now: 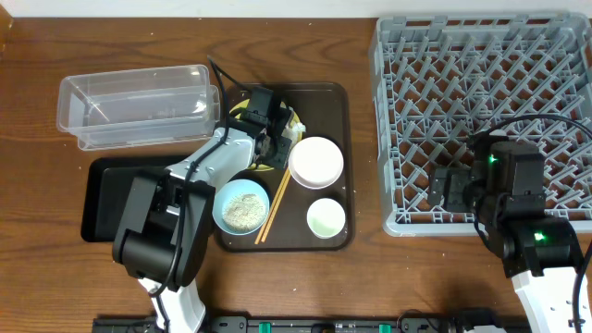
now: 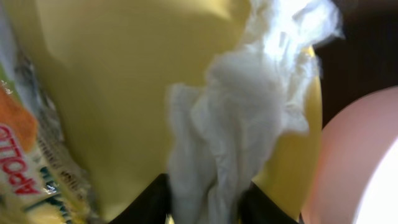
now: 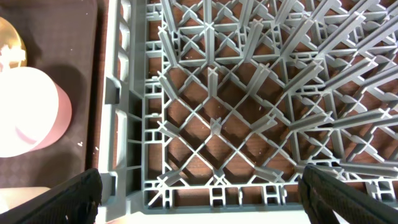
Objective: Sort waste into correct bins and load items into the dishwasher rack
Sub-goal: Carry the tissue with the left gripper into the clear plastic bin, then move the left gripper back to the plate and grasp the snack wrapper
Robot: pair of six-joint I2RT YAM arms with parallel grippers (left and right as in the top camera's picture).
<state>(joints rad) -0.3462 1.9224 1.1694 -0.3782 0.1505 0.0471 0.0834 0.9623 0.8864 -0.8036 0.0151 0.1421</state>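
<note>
Left fingers [image 2: 149, 202] nipped narrow on the crumpled white scrap [image 2: 249, 118], over the yellow plate [image 2: 124, 93], snack wrapper [image 2: 25, 162] just beside. Lift straight up, slow: thin tissue may slip, and the wrapper could drag along. Right gripper [image 3: 205, 196] wide open, empty, above the dishwasher rack [image 3: 211, 124].

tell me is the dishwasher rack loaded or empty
Empty, as far as shows: the dishwasher rack holds only bare grey pegs in the overhead and right wrist views; the right arm covers one patch.
</note>
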